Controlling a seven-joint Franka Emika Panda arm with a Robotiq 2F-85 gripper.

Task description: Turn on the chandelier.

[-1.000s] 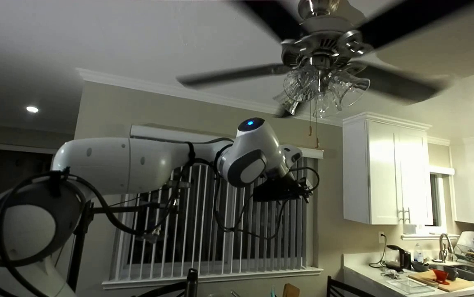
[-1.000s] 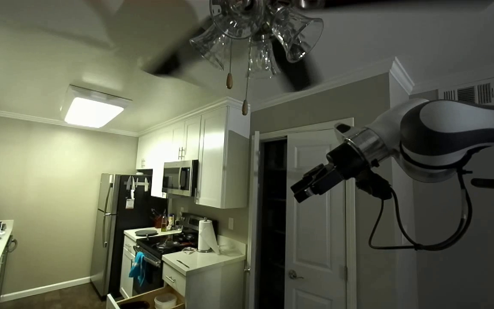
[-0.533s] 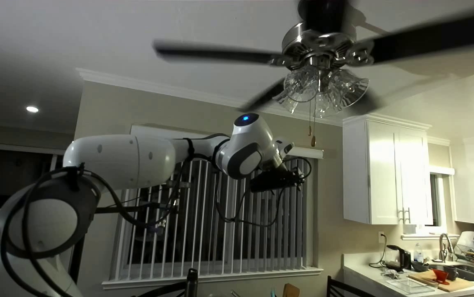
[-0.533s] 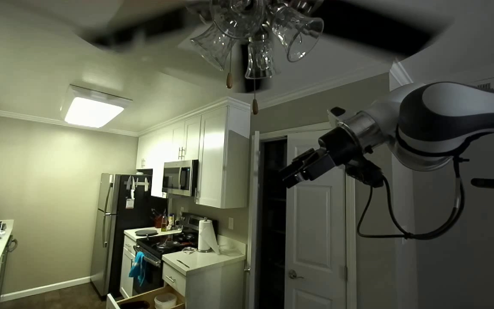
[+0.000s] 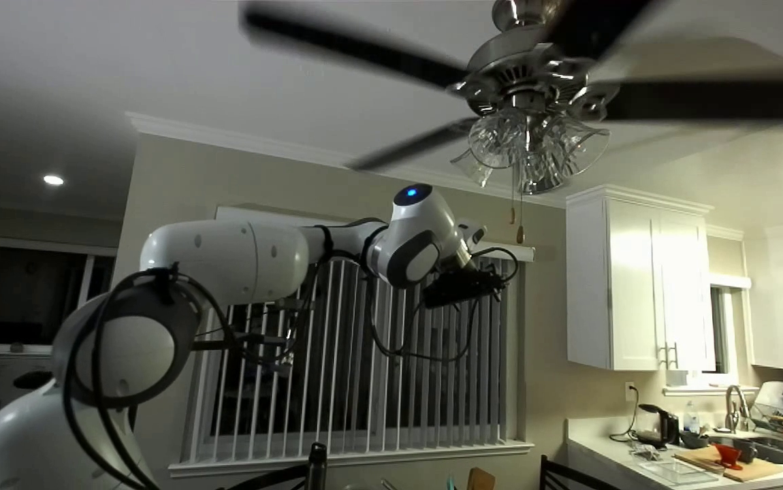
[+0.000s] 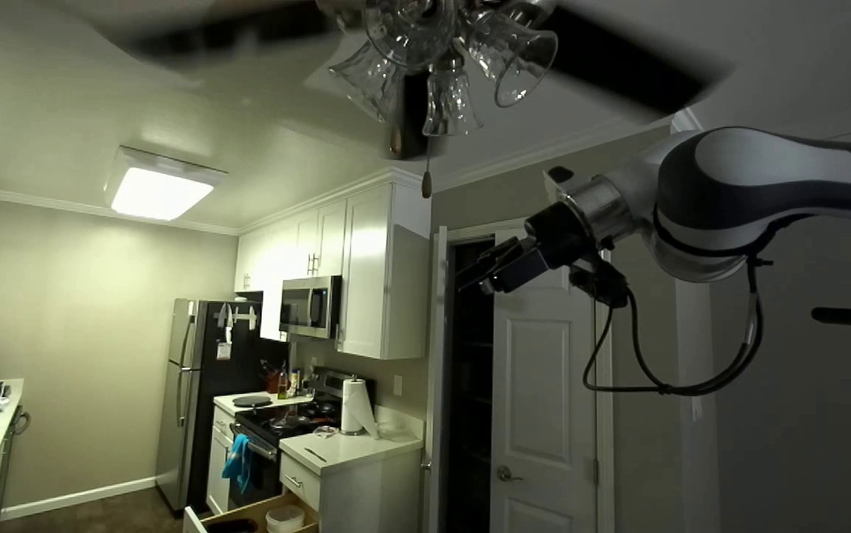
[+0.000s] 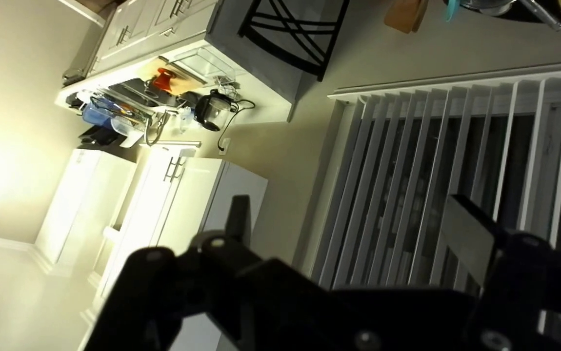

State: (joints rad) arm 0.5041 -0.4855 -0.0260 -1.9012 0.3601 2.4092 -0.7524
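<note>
The chandelier hangs from the ceiling, with clear-looking, unlit glass shades on a silvery hub (image 5: 526, 102); it also shows at the top of an exterior view (image 6: 451, 100). Its long dark blades (image 5: 711, 101) are motion-blurred. Two thin pull chains with wooden ends hang below: a lower pull (image 6: 426, 185) and a higher pull (image 6: 396, 139). My gripper (image 6: 477, 280) is below and to the right of the pulls there, apart from them. The wrist view shows the gripper (image 7: 347, 207) with fingers wide apart and nothing between them. The chandelier and chains are out of the wrist view.
White wall cabinets (image 5: 643, 286) stand right of the chandelier. A window with vertical blinds (image 5: 364, 367) is behind the arm. A half-open closet door (image 6: 544, 385) is behind the gripper. A lit square ceiling light (image 6: 161, 194) is at the left. Cables loop under the wrist.
The arm has risen, and in an exterior view the gripper has moved up and left toward the pulls. The blades have turned. The lower pull has swung about.
</note>
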